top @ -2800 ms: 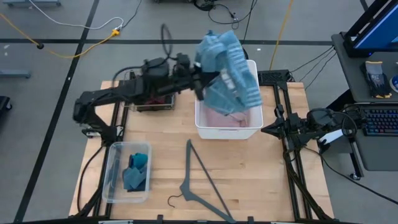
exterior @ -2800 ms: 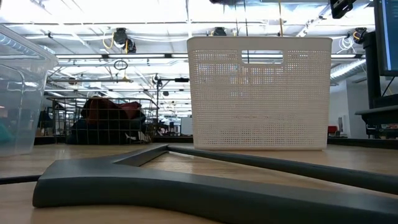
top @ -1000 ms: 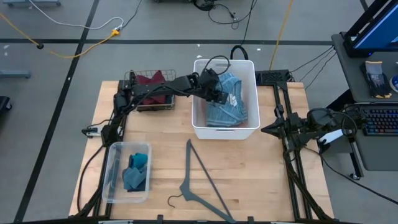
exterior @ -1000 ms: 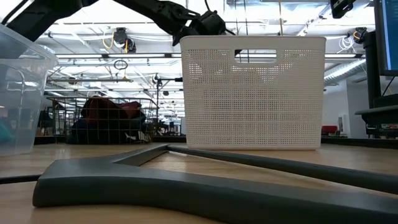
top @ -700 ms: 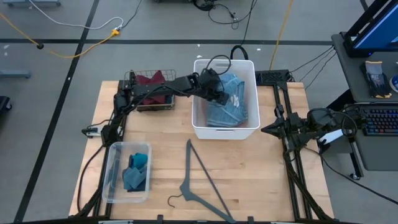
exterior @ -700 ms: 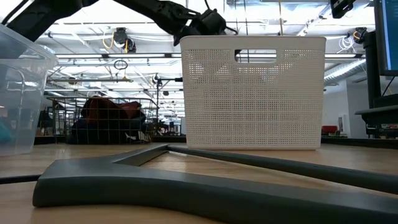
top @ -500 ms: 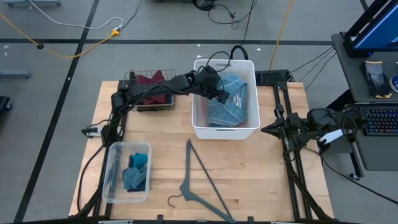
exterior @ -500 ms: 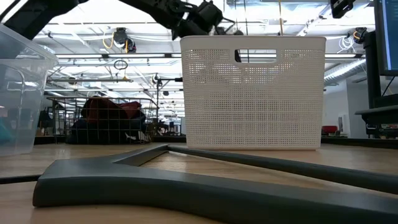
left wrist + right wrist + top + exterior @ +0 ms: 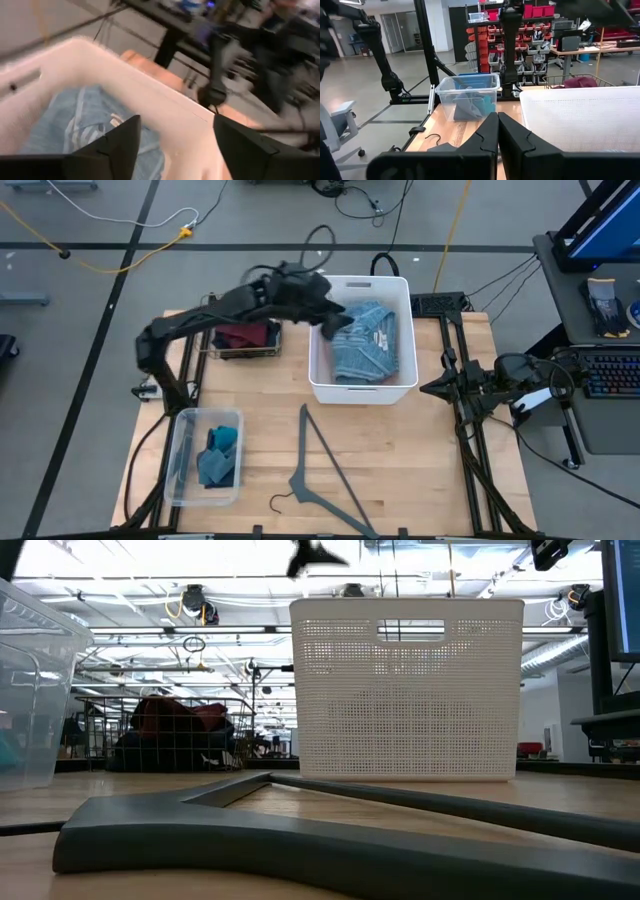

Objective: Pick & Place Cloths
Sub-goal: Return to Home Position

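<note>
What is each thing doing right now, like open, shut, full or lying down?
white bin: upright, holding the light-blue striped shirt
wire basket: holding the maroon garment
clear tub: lidless, holding teal and blue pieces
hanger: lying flat on the table
left gripper: open, empty, over the white bin's left side
right gripper: shut, empty, at the table's right side

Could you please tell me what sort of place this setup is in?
Probably a robotics lab in a warehouse-like workshop: racks of red parts bins stand behind, there are trailing cables, and a keyboard sits on a side desk.
</note>
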Robot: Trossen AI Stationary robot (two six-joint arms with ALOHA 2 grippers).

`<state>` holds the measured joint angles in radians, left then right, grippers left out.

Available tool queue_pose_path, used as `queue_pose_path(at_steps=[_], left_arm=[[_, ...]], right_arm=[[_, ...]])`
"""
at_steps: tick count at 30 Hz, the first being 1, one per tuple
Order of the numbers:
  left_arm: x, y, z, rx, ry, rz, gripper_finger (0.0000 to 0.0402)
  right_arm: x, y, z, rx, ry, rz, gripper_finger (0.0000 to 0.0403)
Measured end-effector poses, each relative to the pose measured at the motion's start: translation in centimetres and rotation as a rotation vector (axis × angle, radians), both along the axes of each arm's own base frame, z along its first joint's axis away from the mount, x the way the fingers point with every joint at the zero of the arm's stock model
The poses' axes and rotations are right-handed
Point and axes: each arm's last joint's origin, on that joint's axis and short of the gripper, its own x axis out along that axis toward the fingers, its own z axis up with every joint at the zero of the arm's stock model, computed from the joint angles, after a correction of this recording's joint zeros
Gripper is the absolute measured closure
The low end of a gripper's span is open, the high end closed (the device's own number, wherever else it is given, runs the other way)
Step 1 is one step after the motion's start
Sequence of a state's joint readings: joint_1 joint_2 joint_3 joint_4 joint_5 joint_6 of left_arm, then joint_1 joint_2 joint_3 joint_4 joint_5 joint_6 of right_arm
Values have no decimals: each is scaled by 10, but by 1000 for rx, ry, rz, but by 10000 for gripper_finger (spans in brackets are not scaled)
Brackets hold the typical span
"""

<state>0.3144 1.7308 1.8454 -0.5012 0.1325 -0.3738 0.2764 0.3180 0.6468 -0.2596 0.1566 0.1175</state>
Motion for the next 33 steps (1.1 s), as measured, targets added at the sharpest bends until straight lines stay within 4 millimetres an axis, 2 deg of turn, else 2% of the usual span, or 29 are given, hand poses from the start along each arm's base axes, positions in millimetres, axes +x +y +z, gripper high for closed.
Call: queue_pose_path(at_steps=[4,8,15,17,24,33], left_arm=[[-32,-31,28,148,20,-116,199],[-62,-54,46,236,43,-199,265],[-104,-71,61,276,19,-229,379],[-114,-76,60,282,-6,-232,395],[-153,-94,35,302,-113,-249,379],[-199,-109,-19,266,-251,-278,395]], right_arm=[[0,0,0,-9,-1,0,403],[0,0,0,-25,1,1,403],[-2,-1,0,-26,-8,1,403],[-4,-1,1,-22,-16,0,403],[-8,-2,2,-16,-34,0,403],[-8,-2,-4,-32,22,1,403]])
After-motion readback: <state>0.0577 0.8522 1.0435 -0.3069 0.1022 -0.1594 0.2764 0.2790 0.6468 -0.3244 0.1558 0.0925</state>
